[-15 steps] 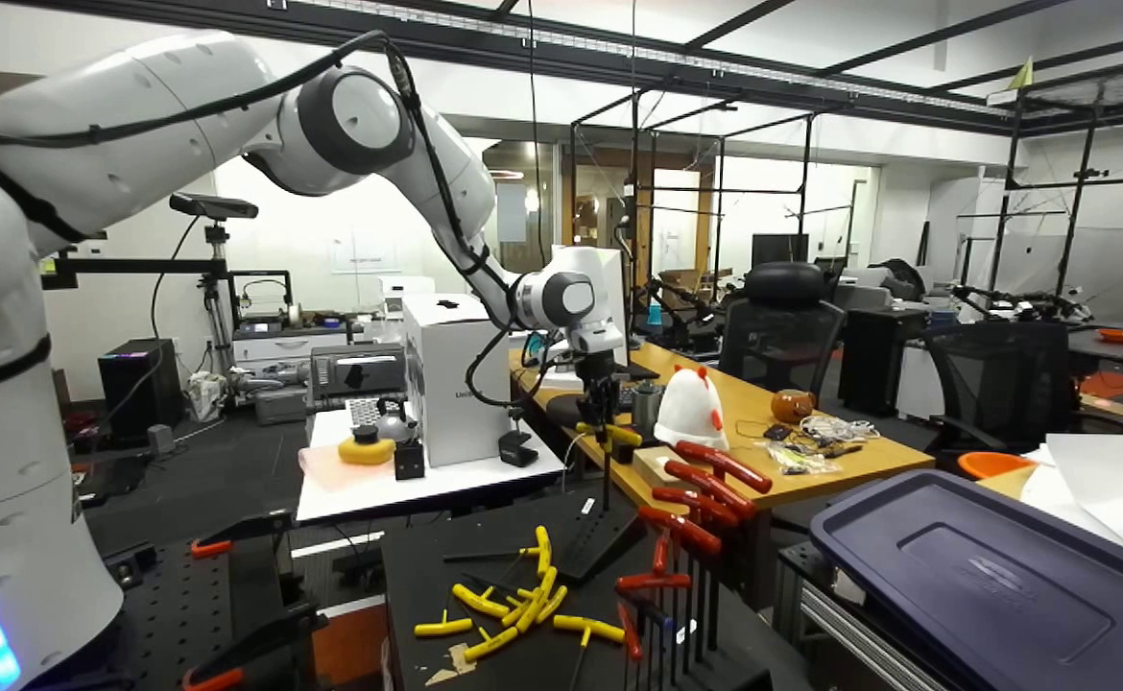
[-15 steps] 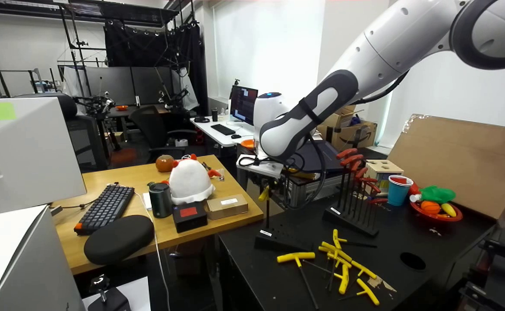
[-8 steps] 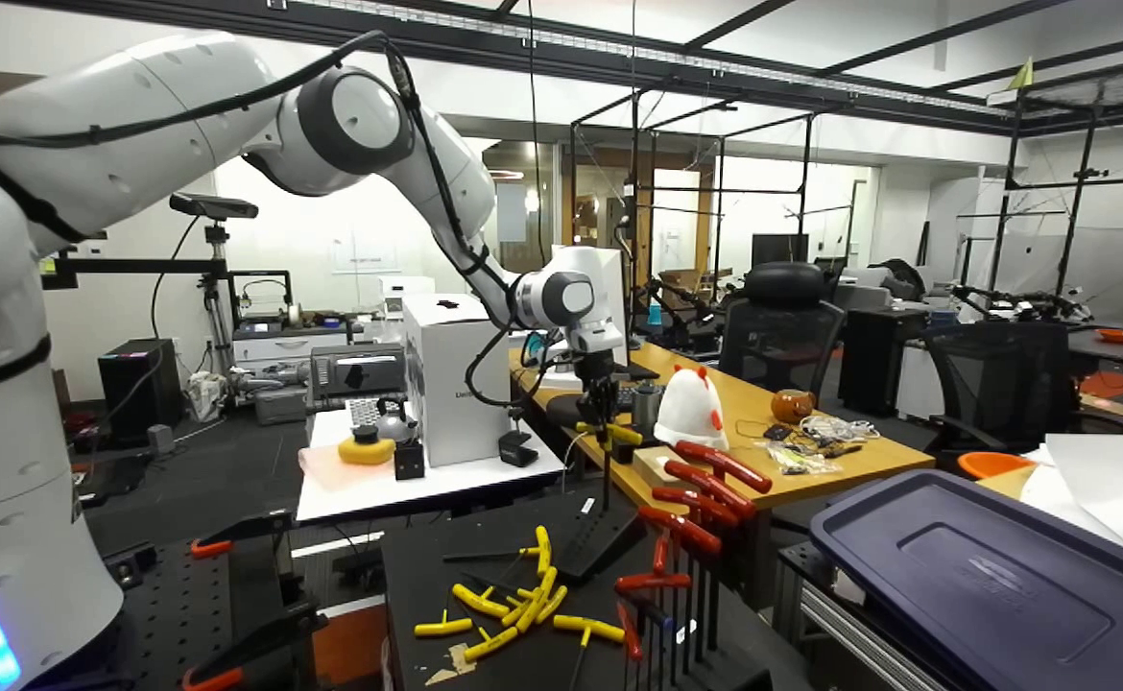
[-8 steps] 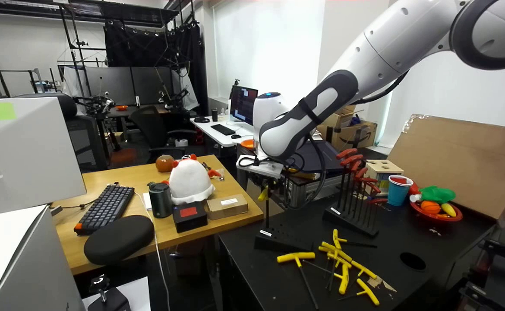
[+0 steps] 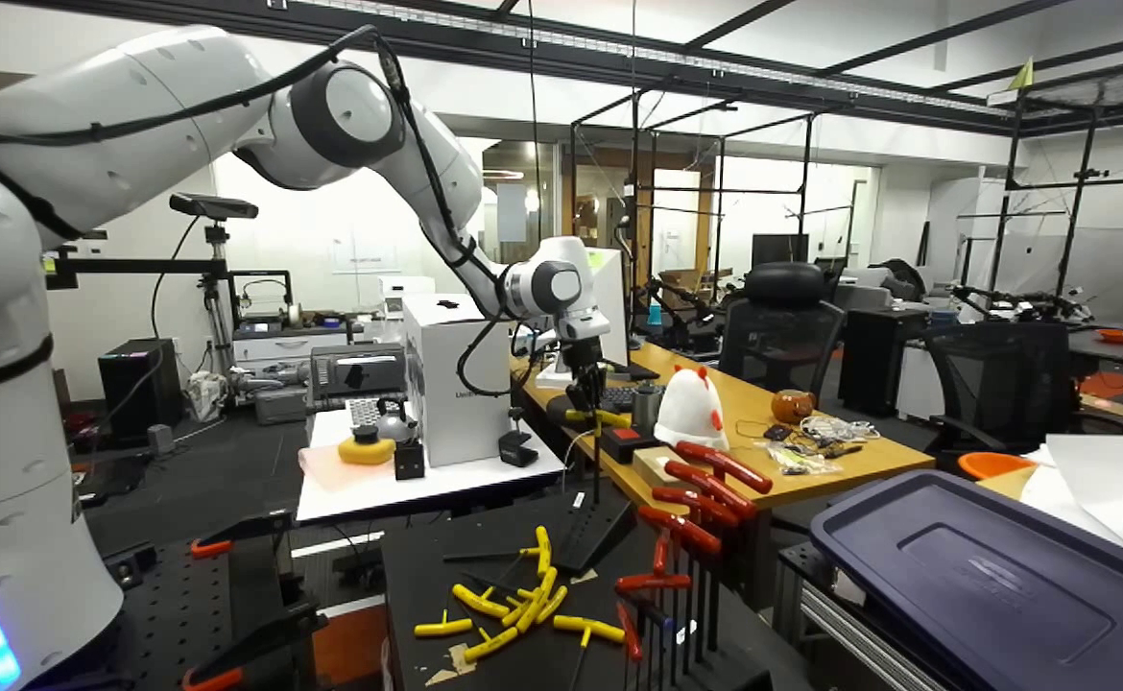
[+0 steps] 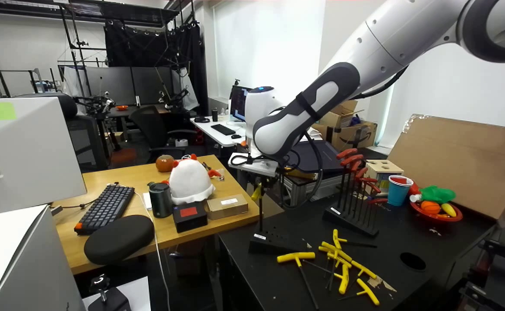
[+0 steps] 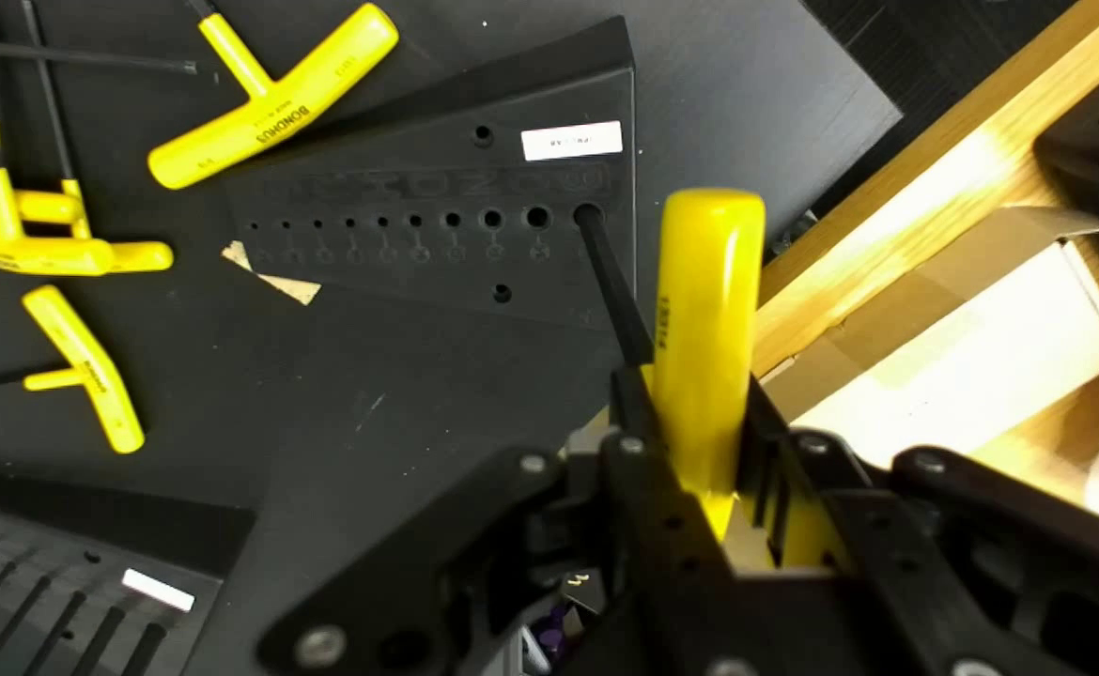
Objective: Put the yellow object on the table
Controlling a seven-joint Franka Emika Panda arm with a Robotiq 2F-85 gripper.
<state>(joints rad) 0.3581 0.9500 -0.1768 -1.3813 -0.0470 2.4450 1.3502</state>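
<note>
My gripper is shut on the yellow handle of a T-handle hex key. It also shows in both exterior views. The key's dark shaft runs down into the large end hole of a black wedge-shaped stand. The stand's other holes are empty. The stand sits on the black table, near its edge by the wooden desk. Several other yellow T-handle keys lie loose on the table beside the stand; one lies close along it.
A second black stand holds several red T-handle keys. A blue cup and a red bowl of toy food stand farther along. The wooden desk bears a cardboard box and a white plush. The table has a round hole.
The arm, the held key and the black stand have shifted together to the left in both exterior views, uncovering a light scrap on the table. The loose keys have not moved.
</note>
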